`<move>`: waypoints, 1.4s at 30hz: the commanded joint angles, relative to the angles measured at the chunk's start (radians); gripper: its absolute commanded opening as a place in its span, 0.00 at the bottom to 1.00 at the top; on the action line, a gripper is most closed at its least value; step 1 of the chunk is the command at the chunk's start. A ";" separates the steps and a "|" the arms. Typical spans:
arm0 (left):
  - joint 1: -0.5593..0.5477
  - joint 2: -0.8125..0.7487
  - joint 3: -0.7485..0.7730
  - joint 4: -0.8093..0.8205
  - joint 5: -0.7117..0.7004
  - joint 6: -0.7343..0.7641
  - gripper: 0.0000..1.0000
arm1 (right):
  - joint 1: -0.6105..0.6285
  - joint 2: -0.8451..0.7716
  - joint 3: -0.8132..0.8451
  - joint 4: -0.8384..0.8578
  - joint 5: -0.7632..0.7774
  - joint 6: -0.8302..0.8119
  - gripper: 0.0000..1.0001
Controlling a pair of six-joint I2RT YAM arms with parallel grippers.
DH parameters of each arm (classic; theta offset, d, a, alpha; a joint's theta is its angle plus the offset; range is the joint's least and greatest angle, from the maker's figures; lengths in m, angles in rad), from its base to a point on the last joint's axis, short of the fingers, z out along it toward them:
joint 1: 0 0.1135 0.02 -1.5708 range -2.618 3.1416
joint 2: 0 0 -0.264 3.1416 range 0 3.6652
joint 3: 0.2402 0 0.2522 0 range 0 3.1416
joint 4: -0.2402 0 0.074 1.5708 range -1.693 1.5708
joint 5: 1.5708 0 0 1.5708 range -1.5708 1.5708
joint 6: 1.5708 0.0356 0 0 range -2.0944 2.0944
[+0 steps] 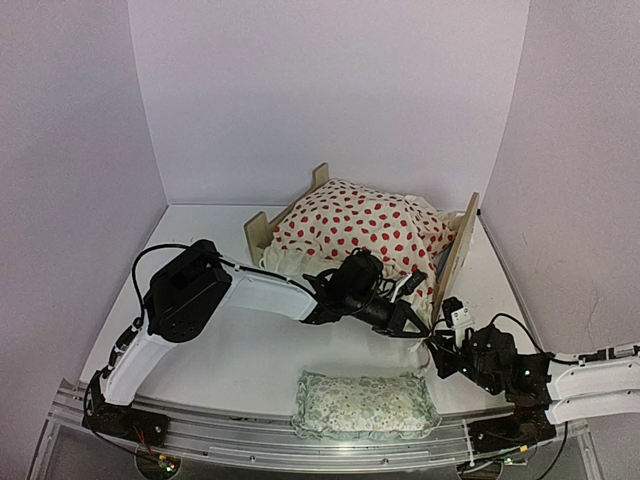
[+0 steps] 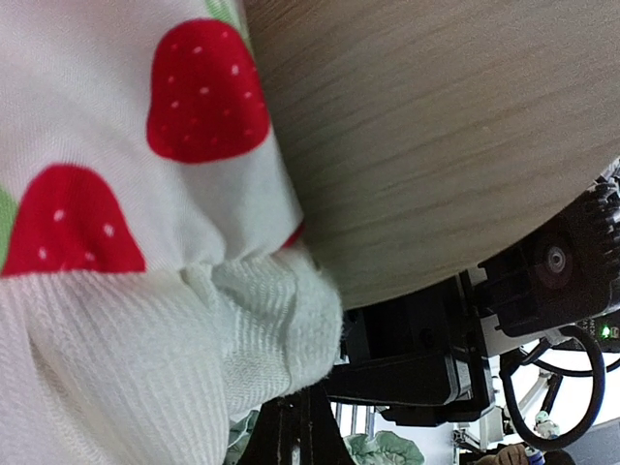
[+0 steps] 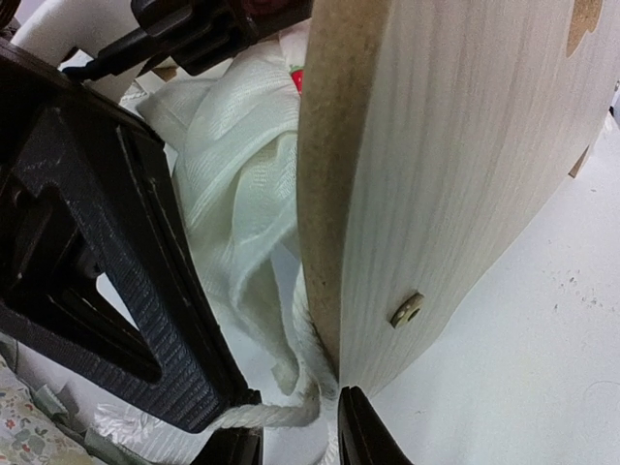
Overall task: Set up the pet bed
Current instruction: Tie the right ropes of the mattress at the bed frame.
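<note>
**Figure: seating the cushion at the headboard.** You are looking at the pet bed [image 1: 258, 232], which is standing toward the back of the white surface [image 1: 250, 350] with its headboard [image 1: 457, 250] at the right-hand end.

- **Cushion:** The red-dotted cushion [image 1: 350, 225] is lying humped over the frame. It is spilling over the near side just beside the headboard.
- **Left pincer:** Your left pincer [image 1: 408, 315] is fully closed at the cushion's near corner, against the headboard's inner face. It appears to be pinching a white cord that hangs from the cloth, presumably so that you can pass it to the right pincer.
- **Right pincer:** Your right pincer [image 3: 295, 431] is standing part-open around the white cord, just off the headboard's lower near corner. Cloth and a gap are showing between the inner finger and the wood, so it is not visibly clamping. Its likely purpose is to take the cord from the left pincer.
- **Pillow:** The green floral pillow [image 1: 365, 403] is lying well apart from the headboard, toward the near edge, with neither pincer touching it.
- **Setting:** The surface is showing a few dark specks outside the headboard. Plain pale walls [image 1: 330, 90] are closing in behind the headboard and at both sides.
</note>
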 commanded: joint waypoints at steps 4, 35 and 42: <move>0.000 -0.025 0.036 0.028 0.016 -0.010 0.00 | 0.002 0.002 0.034 0.055 0.046 -0.030 0.30; 0.000 -0.174 -0.129 -0.062 -0.167 0.228 0.64 | 0.002 -0.050 -0.012 0.091 0.019 0.022 0.00; -0.033 -0.284 -0.327 -0.022 -0.367 0.456 0.76 | 0.002 -0.065 0.009 0.041 0.001 0.096 0.00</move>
